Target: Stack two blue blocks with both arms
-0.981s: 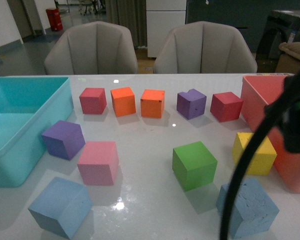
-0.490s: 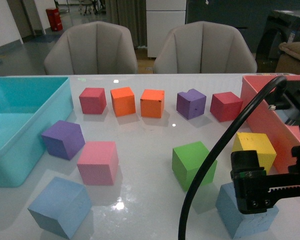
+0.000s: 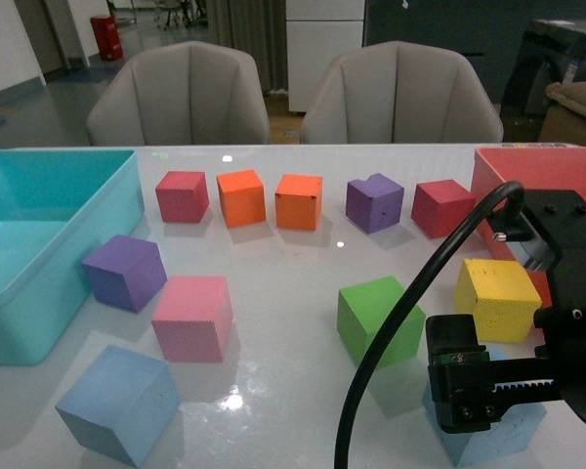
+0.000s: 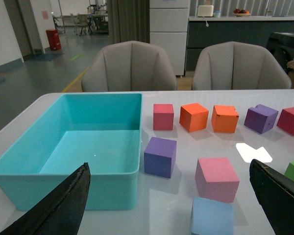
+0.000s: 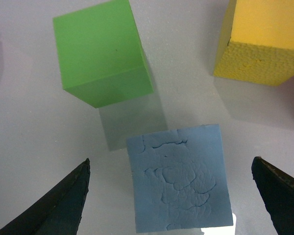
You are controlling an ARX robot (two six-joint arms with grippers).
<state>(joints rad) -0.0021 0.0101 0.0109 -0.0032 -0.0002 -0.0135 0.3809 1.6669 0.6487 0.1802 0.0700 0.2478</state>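
Pale blue foam, cracked and pitted on top, fills the middle of the right wrist view. The right blue block (image 5: 179, 178) is seen there from above, resting on the white table (image 5: 34, 127) at the robot's near right. The right gripper (image 5: 170, 166) hovers over it with its jaws spread wide to either side, clear of the block and grasping nothing. A green cube (image 5: 103, 58) lies just beside the block and a yellow cube (image 5: 264, 34) near it, both further from the robot. The left blue block (image 4: 211, 218) is found well apart, at the near left of the table. A pink cube (image 4: 216, 178) sits just behind it and a turquoise bin (image 4: 112, 188) off to its side. The left gripper (image 4: 167, 169) is held above the table, likewise released and empty.

Risk is judged to lie in the grasp. The block sits slightly skewed to the jaws, so it could be twisted or pushed toward the green cube as they close. Soft foam may also be squeezed out of shape and slip. In the front view the block is partly hidden by the gripper's body, so a poor hold could go unnoticed.
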